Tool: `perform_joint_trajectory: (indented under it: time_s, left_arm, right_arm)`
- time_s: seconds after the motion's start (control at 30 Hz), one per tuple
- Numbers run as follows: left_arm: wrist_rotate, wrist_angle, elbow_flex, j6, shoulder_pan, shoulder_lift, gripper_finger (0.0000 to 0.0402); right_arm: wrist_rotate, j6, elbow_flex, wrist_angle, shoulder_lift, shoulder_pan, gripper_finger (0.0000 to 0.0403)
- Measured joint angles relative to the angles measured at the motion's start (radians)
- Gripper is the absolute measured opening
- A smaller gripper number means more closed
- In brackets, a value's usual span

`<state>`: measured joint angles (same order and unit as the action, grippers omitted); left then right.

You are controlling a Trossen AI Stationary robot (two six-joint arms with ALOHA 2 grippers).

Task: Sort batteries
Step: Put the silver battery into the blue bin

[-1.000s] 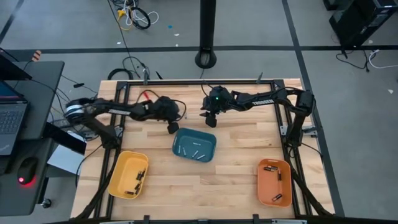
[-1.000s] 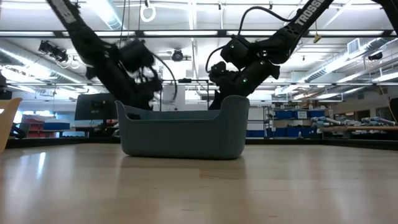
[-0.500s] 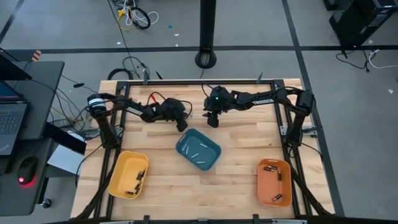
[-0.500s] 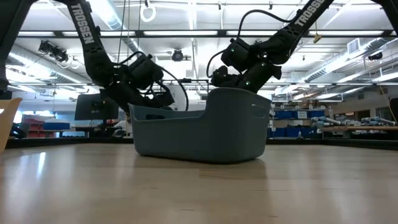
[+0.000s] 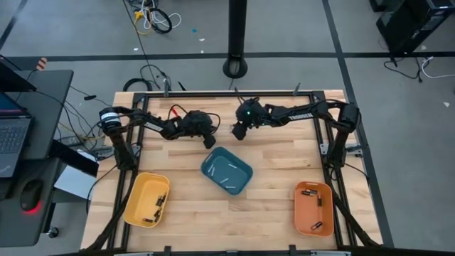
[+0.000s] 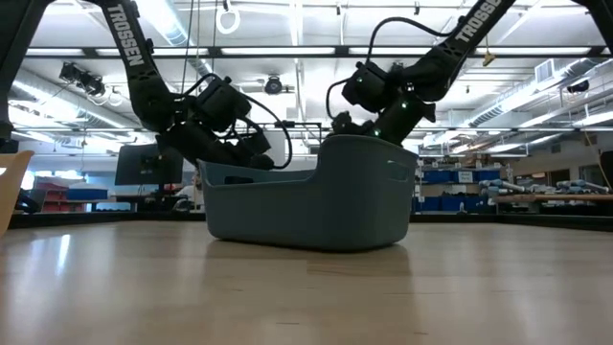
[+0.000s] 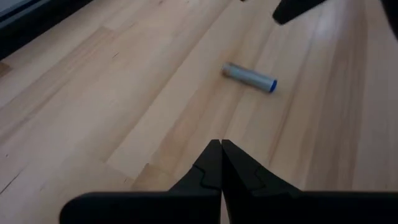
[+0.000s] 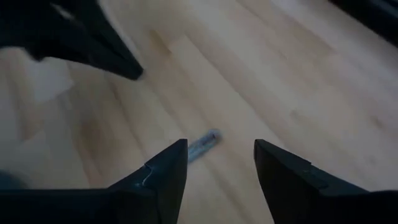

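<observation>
Wooden desk (image 5: 277, 178), pale planks, framed by a dark rig. Nearest the camera edge, well short of both grippers: yellow tray (image 5: 146, 200) on the left arm's side and orange tray (image 5: 313, 208) on the right arm's side, each holding several batteries (image 5: 158, 206). Mid-desk, just before and between the grippers: blue-grey tub (image 5: 227, 170), set at an angle, with a few more cells inside. Farther back, left gripper (image 5: 210, 142), fingers pressed together with nothing between them, hanging just past the tub's rear rim. Right gripper (image 5: 237, 132), close beside it and slightly farther back, fingers spread apart and holding nothing. One loose battery (image 7: 249, 77), grey body with a blue end, lies flat on bare wood ahead of the left gripper's tips and, in the right wrist view, between the spread fingers (image 8: 163, 177) and beyond them.
</observation>
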<state>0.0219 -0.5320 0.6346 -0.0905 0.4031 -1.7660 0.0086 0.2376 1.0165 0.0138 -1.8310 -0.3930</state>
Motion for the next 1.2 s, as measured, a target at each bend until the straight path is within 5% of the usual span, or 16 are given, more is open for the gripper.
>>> perform_joint_trajectory:
  time_s: [0.6, 0.77, 0.97, 1.2]
  left_arm:
    - [0.000, 0.005, 0.000, 0.007, -0.005, 0.000, 0.0006]
    - [0.000, 0.007, -0.001, 0.007, -0.016, 0.000, 0.0006]
    - [0.000, 0.000, -0.001, 0.008, -0.026, 0.001, 0.0006]
    - [0.000, 0.000, -0.001, 0.008, -0.026, 0.001, 0.0006]
  right_arm:
    - [0.200, 0.300, -0.108, 0.093, -0.090, 0.038, 0.0179]
    - [0.235, 0.282, -0.105, 0.096, -0.120, 0.038, 0.0139]
    - [0.243, 0.202, -0.106, 0.091, -0.119, 0.032, 0.0042]
    - [0.192, 0.126, -0.108, 0.085, -0.102, 0.011, 0.0040]
